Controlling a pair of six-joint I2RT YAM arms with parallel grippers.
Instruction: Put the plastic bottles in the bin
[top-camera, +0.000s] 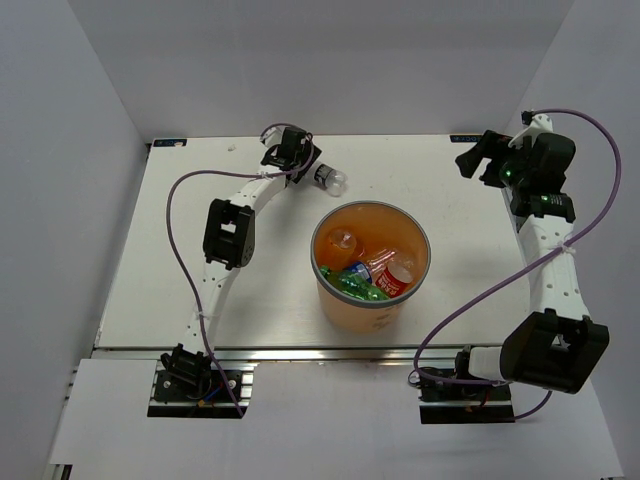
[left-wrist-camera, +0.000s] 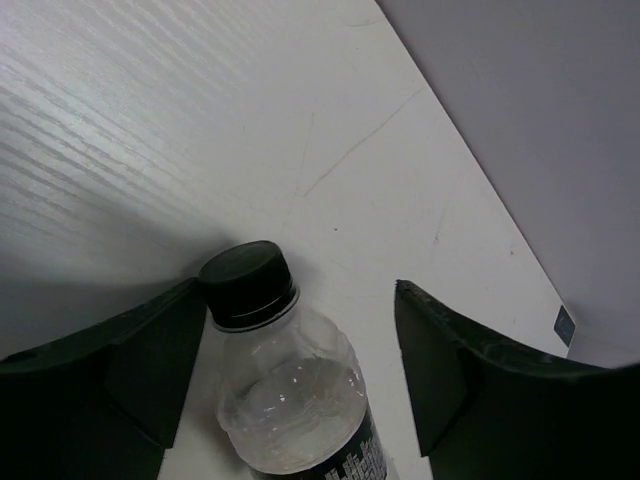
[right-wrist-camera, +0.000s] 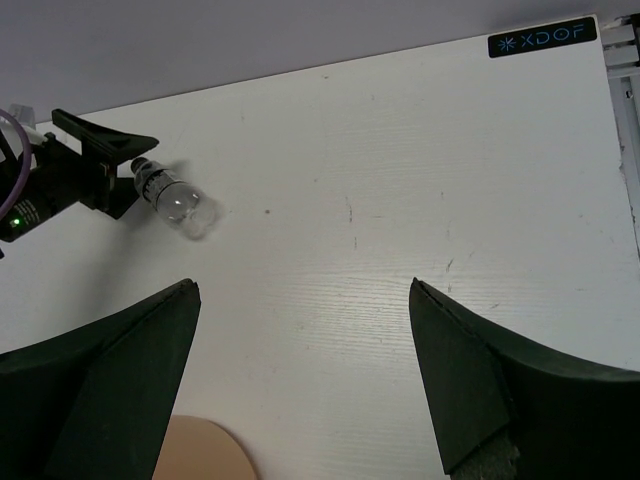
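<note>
We have the left claw (left-wrist-camera: 298, 300) spread wide and low over the table (left-wrist-camera: 150, 120), a clear bottle (left-wrist-camera: 295, 400) lying between its fingers (left-wrist-camera: 150, 370), the black cap (left-wrist-camera: 245, 283) touching one finger with a plain gap to the other. The bottle looks empty, so we expect it to be light, thin-walled, quick to dent or roll, and slippery; we'd take it across the body just behind the cap, not on the cap itself. The orange bin (top-camera: 360, 315) stands behind this claw, back toward the arm bases, with a green bottle (top-camera: 355, 283) and a red-labelled bottle (top-camera: 395, 278) inside. The right claw (right-wrist-camera: 302, 290) hangs wide and empty, well apart from the clear bottle
</note>
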